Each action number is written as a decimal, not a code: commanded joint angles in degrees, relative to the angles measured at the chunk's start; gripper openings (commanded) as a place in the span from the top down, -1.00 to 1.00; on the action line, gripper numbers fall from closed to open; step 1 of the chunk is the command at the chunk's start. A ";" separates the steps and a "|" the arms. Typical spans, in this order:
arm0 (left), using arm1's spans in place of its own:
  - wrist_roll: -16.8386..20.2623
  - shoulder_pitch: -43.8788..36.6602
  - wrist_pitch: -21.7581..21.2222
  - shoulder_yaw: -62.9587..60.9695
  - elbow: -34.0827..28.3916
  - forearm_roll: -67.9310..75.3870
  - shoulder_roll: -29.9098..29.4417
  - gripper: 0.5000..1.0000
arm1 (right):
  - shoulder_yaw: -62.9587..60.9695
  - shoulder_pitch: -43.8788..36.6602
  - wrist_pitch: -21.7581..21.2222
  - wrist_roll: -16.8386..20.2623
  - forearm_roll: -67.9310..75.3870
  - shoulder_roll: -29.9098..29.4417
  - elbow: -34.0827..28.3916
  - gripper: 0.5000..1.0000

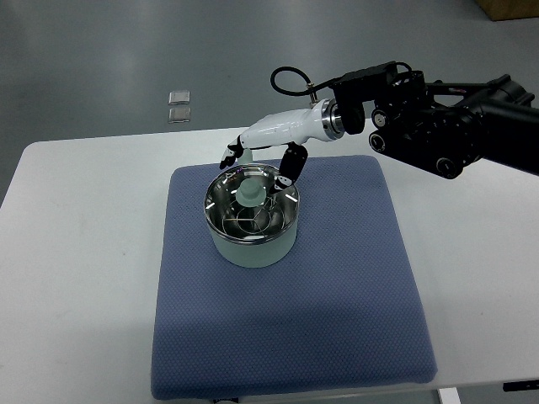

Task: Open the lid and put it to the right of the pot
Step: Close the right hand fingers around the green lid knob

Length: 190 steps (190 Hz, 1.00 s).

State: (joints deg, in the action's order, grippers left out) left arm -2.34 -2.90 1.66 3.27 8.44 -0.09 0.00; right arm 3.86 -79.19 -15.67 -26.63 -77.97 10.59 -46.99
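A pale green pot [253,248] stands on the blue mat [337,286], left of its middle. A glass lid with a steel rim [221,210] sits on the pot, with a pale green knob [250,191] at its centre. My right hand [258,167] is white with dark fingertips and comes in from the right on a black arm [446,126]. It hovers over the pot's far rim, just behind the knob. Its fingers [229,157] are spread to the left and the thumb [290,168] points down on the right; it holds nothing. The left arm does not show.
The mat lies on a white table [76,252]. Two small clear squares [178,105] lie on the grey floor beyond the table's far edge. A cardboard box corner [509,8] shows at the top right. Bare mat lies right of the pot.
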 commanded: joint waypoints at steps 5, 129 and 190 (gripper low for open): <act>-0.03 0.09 0.01 -0.01 0.00 0.00 0.00 -1.00 | -0.16 0.35 0.11 -0.09 0.01 -0.04 -0.04 -0.28; -0.03 0.00 0.01 0.07 0.18 0.00 0.00 -1.00 | -0.16 1.05 -0.24 0.00 0.36 -0.13 -0.39 -0.17; -0.03 0.00 0.01 0.07 0.26 0.00 0.00 -1.00 | -0.25 0.70 -0.59 -0.09 0.89 -0.30 -0.39 -0.06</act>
State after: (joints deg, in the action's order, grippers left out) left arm -2.37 -2.90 1.68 3.34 8.67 -0.09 0.00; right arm 3.60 -78.31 -16.21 -26.63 -77.16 10.43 -47.43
